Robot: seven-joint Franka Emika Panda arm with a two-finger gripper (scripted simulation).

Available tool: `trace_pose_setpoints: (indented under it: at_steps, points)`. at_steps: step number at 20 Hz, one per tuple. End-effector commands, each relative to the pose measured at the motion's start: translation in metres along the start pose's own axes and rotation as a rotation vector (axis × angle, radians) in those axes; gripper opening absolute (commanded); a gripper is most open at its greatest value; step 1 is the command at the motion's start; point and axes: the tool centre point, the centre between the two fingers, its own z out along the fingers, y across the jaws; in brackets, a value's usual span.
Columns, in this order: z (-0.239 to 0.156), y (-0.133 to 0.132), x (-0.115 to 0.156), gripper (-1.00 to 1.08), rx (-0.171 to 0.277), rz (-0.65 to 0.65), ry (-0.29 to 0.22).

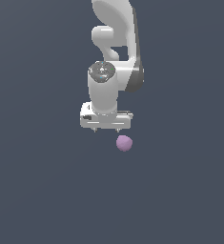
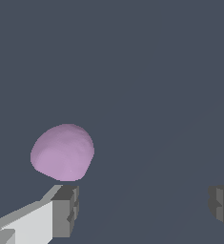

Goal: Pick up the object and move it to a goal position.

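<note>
The object is a small lilac, slightly lumpy ball (image 1: 124, 143) on the dark grey surface, just in front of the white gripper (image 1: 106, 130) and a little toward the exterior view's right. In the wrist view the ball (image 2: 62, 152) lies beyond one grey fingertip (image 2: 66, 209), outside the gap between the fingers. The other fingertip (image 2: 223, 206) stands far across the frame. The gripper (image 2: 144, 208) is open wide and holds nothing. In the exterior view the fingers are mostly hidden under the hand.
The white arm (image 1: 114, 47) rises behind the gripper toward the top of the exterior view. The flat dark grey surface (image 1: 37, 190) fills the rest of both views.
</note>
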Motion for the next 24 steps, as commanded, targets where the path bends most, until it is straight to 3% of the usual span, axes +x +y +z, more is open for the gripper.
trace_pose_setpoints:
  at_steps: [1, 11, 24]
  points:
    - [0.0, 0.0, 0.0, 1.0, 0.0, 0.0, 0.0]
    - [0.012, 0.019, -0.011, 1.0, 0.0, 0.023, -0.049]
    - [0.016, 0.011, -0.008, 1.0, -0.003, -0.082, -0.042]
